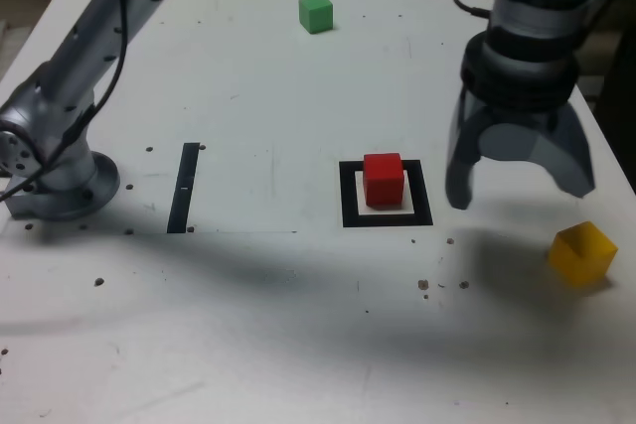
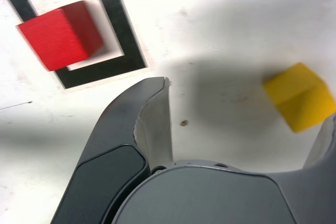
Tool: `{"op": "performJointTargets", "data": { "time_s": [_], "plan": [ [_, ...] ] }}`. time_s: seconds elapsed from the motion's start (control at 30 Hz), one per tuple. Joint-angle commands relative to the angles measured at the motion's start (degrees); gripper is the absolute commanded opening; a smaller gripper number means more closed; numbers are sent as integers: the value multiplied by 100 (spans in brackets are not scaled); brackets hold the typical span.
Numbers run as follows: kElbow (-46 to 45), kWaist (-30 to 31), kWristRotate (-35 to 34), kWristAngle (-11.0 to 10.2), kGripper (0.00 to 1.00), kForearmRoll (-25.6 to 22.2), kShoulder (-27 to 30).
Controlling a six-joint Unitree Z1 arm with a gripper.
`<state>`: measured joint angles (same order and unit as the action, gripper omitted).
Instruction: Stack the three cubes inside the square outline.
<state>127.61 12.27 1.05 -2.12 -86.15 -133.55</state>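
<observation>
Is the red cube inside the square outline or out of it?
Inside. The red cube sits on the pale centre of the square outline, black border showing on every side.

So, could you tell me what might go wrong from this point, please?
1. The yellow cube sits rotated, corner toward the camera, near the exterior view's right edge; the open end effector could close on its corners and twist or push it away.
2. The red cube sits about at the centre of the square outline; a cube lowered onto it could land off-centre and tip.
</observation>
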Motion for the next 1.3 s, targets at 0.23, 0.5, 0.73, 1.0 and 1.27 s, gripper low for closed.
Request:
{"op": "performJointTargets", "data": {
  "time_s": [0.23,0.5,0.73,1.0,1.27],
  "plan": [
    [797,47,382,97,100,-203,-518],
    [1347,47,811,105,100,-299,-859],
    [1664,47,1097,88,100,-337,-1068],
    [1712,63,1478,59,100,-312,-1106],
    [1709,102,3012,85,100,-157,-1088]
  ]
}}
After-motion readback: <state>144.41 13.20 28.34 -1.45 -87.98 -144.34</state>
